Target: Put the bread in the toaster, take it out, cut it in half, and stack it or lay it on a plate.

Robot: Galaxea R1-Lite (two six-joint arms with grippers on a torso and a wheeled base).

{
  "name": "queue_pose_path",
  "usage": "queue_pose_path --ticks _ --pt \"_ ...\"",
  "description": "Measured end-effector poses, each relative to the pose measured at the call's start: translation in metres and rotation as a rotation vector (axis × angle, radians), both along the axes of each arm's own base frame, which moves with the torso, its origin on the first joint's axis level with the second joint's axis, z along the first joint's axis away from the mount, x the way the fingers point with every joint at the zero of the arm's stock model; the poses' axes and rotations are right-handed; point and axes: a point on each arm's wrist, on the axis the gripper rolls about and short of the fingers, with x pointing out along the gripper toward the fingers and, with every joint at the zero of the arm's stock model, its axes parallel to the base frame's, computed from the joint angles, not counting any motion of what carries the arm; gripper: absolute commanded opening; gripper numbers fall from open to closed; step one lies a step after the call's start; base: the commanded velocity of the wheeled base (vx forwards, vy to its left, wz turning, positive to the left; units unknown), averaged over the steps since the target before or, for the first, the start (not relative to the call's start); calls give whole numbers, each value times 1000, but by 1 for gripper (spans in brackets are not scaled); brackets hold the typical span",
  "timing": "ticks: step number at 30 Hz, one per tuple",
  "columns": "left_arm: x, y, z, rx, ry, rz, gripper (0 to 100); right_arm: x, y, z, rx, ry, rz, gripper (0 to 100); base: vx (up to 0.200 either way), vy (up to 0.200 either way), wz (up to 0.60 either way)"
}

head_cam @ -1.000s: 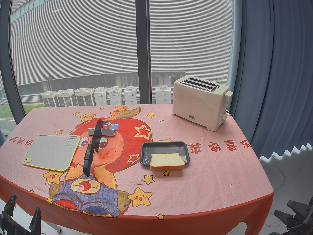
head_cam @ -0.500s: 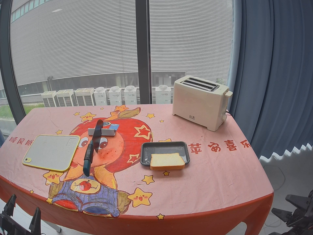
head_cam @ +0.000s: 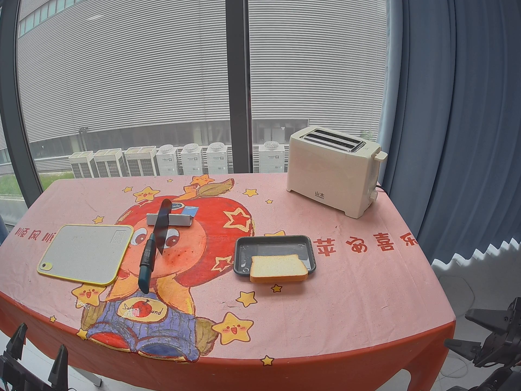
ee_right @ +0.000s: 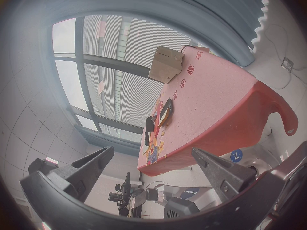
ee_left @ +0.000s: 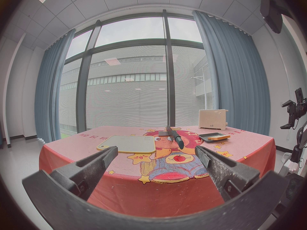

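Seeing left pincer (ee_left: 156, 153), right pincer (ee_right: 153, 152) spread empty | we note dark print on toaster (head_cam: 332, 169) front | bread (head_cam: 278, 267) hides near rim of plate (head_cam: 271, 239).

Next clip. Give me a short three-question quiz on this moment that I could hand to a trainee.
1. True or false: the bread is in the toaster.
2. The knife has its blade resting on: A the toaster, B a small grey block, C the bread.
3. Fill in: the left gripper and right gripper both have their fingers ____.
Key: 1 false, it lies across the near rim of the black tray. 2 B. 3 open, holding nothing.
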Motion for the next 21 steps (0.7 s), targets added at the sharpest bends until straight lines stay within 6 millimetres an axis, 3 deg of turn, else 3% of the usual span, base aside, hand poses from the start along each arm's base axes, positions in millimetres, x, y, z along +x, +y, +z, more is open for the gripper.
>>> queue_pose_path --ticks 21 --pt "0 0 0 0 0 0 100 34 14 0 -17 108 112 100 0 0 0"
